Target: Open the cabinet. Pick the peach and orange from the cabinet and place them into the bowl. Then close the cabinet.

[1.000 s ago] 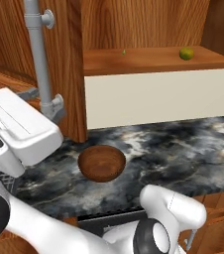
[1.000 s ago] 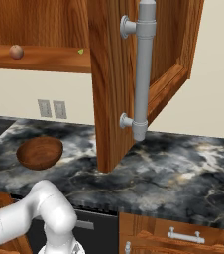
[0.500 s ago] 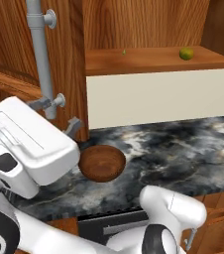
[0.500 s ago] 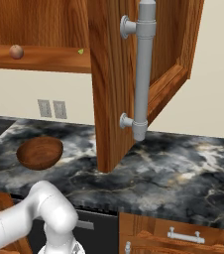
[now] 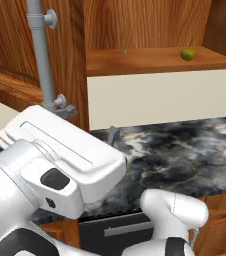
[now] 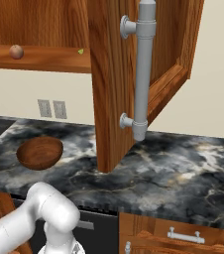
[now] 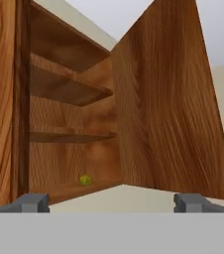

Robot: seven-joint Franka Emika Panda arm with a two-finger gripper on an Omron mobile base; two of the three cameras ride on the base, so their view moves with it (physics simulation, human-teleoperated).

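Cabinet (image 6: 109,74) open, fruit not yet moved.
Peach (image 6: 16,51) and orange (image 5: 187,53) sit on the shelf; bowl (image 6: 39,152) on the counter holds nothing; claw (image 7: 112,203) wide, holding nothing.

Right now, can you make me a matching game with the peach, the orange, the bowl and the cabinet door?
Things:
1. peach
2. orange
3. bowl
4. cabinet door

Descriptions:
A. swung open, with a long grey bar handle
B. yellow-green, on the cabinet's bottom shelf
C. dark brown, empty, on the marbled counter
D. reddish-pink, on the cabinet's bottom shelf

Pairs: 1-D, 2-B, 3-C, 4-A
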